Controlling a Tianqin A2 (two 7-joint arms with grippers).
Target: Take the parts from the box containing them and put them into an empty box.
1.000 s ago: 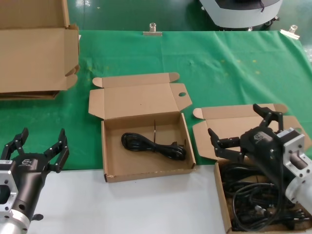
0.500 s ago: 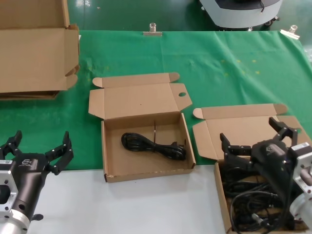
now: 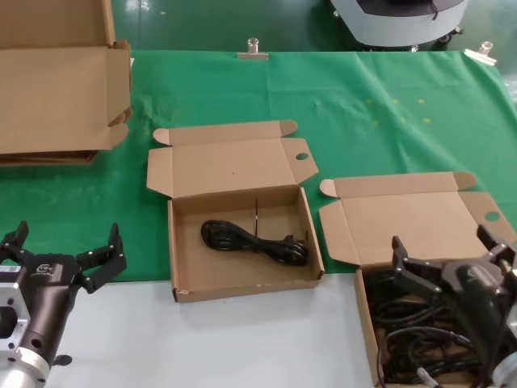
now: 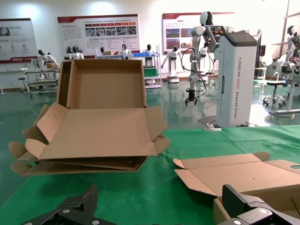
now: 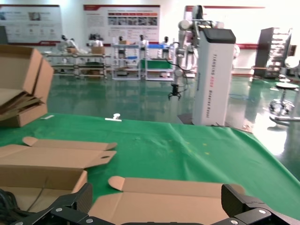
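Your right gripper sits at the near right, fingers spread wide, right over the cable-filled mailer box at the table's near right corner. It holds nothing; the fingertips are well above the box, pointing forward over its back edge and lid. That box's lid lies flat open behind it, with the round hole near its right edge.

Your left gripper is parked at the near left, also wide open and empty, with its fingers reaching over the green cloth.

The second mailer box sits centre, lid folded back, with one black cable already lying in it. There's a clear gap between the two mailer boxes, and their lids nearly meet at the ear flaps.

The large plain cartons are stacked far left, well apart from both grippers. Metal clips pin the cloth at the far edge.

The wrist views show a showroom floor, wall posters and other robots beyond the table.

The white strip between the left gripper and the centre box is open.
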